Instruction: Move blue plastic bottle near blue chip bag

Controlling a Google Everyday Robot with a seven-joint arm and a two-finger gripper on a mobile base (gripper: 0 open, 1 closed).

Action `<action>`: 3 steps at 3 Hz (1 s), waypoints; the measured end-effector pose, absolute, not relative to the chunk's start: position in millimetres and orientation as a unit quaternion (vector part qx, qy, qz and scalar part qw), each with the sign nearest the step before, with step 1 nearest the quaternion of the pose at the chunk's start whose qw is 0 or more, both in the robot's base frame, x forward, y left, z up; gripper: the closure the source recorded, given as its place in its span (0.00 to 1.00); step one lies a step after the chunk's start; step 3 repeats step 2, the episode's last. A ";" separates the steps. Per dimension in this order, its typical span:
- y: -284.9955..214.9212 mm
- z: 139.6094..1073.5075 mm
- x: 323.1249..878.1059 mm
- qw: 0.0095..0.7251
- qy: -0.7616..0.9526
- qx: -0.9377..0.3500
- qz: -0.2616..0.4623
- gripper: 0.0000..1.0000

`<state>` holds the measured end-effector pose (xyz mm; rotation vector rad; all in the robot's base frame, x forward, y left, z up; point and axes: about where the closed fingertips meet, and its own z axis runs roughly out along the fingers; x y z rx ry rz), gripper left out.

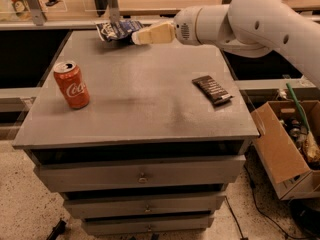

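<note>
Pincer [139,37] at far edge of desk [135,104], well above the top. Can't tell whether its tip is touching the blue chip bag [115,30] or not. Can't tell whether pincer is open, closed or gripping anything.

Blue plastic bottle: not made out anywhere in view. None standing on desk. If present, it's hidden at/behind pincer, next to bag.

Bag: crumpled glossy foil, lying at back edge, left of centre.

Handling (judgement, bottle unseen):
- plastic bottle prob. light, more so if empty
- smooth wall, so slippery; thin wall gives under squeeze
- take hold mid-body across the width, moderate force; neck too narrow, tips easily
- set down upright beside bag, not on it; foil is soft and would slide or crush

Others: cola can [72,84] upright, front left, well apart. Dark bar wrapper [213,89] flat, right side. Neither near the pincer.
</note>
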<state>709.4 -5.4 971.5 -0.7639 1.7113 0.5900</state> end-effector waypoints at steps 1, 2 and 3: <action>-7.2 975.2 709.8 0.559 0.709 -0.336 0.268 0.00; -7.1 975.2 709.8 0.559 0.709 -0.336 0.268 0.00; -7.1 975.2 709.8 0.559 0.709 -0.336 0.268 0.00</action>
